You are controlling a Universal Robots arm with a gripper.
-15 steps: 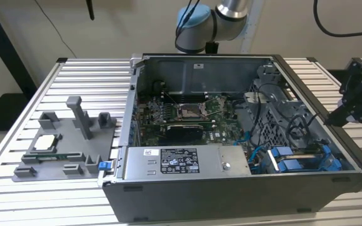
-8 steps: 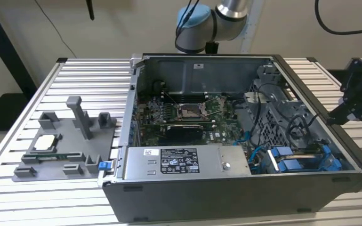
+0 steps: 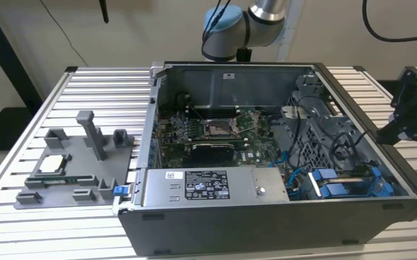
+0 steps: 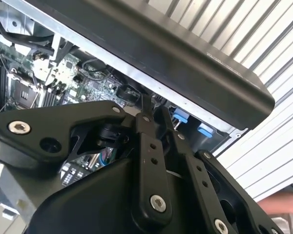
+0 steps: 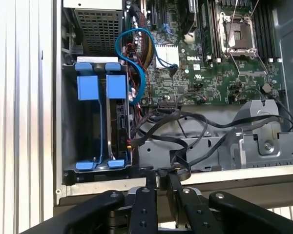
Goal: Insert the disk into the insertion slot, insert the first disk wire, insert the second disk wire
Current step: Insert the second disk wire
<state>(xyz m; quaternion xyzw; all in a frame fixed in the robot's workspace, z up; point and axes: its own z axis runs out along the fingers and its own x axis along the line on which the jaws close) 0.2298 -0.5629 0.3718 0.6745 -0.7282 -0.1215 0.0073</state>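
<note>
Right, gripper (image 3: 386, 135): exterior view, hanging at the case (image 3: 266, 227) rim, the disk (image 3: 336, 187) down beyond the jaws.
Jaws: second wrist view, apart.
Insertion slot (image 5: 71, 126): first wrist view, disk (image 5: 118, 97) looks seated, well ahead of the jaws.
Black wires (image 5: 185, 122): looped just ahead; I'd approach slow and square, avoiding snags.

In the exterior view you see the computer case (image 3: 266, 227) mid-table, the parts fixture (image 3: 78, 173) at its 9 o'clock. Inside, the power-supply box (image 3: 208, 187) lies at 6, the insertion slot (image 3: 349, 184) at 4; the gripper (image 3: 385, 135) hangs outside at 3.
</note>
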